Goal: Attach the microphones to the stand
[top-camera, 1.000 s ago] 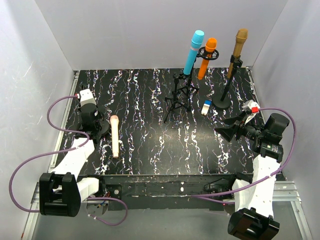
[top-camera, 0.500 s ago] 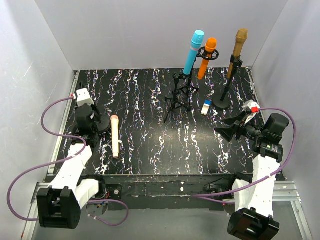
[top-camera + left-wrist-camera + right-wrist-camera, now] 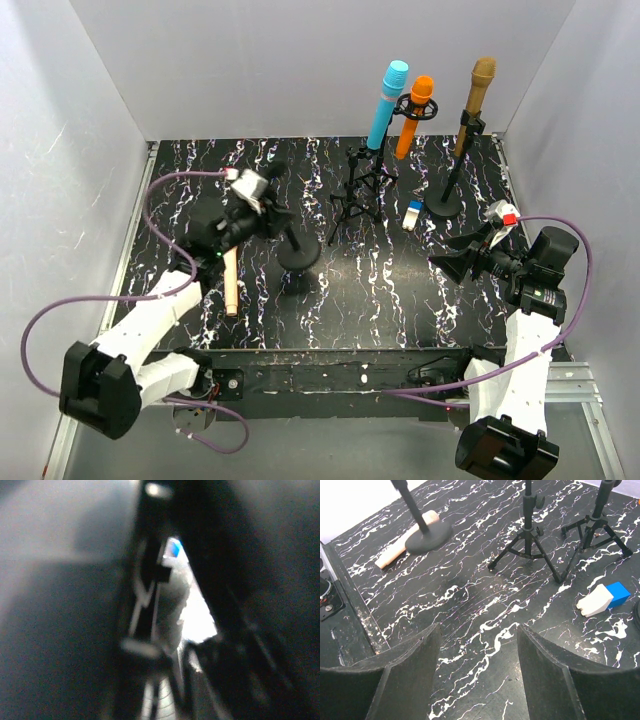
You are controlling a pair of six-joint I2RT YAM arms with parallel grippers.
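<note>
Marbled table [image 3: 380,290], white walls [image 3: 250,60]; left end effector [image 3: 272,215] grips stand [image 3: 298,255]; right end effector [image 3: 477,675] wide.

Left jaws pinched, right jaws wide.

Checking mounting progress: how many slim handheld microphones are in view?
4: light blue microphone, orange microphone and gold-bronze microphone upright in stands at the back; pale pink-beige microphone lying on the table, left.

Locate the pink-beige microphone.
Top view: the pink-beige microphone lies flat on the table's left half, partly under the left arm, left of the round-base stand.
</note>
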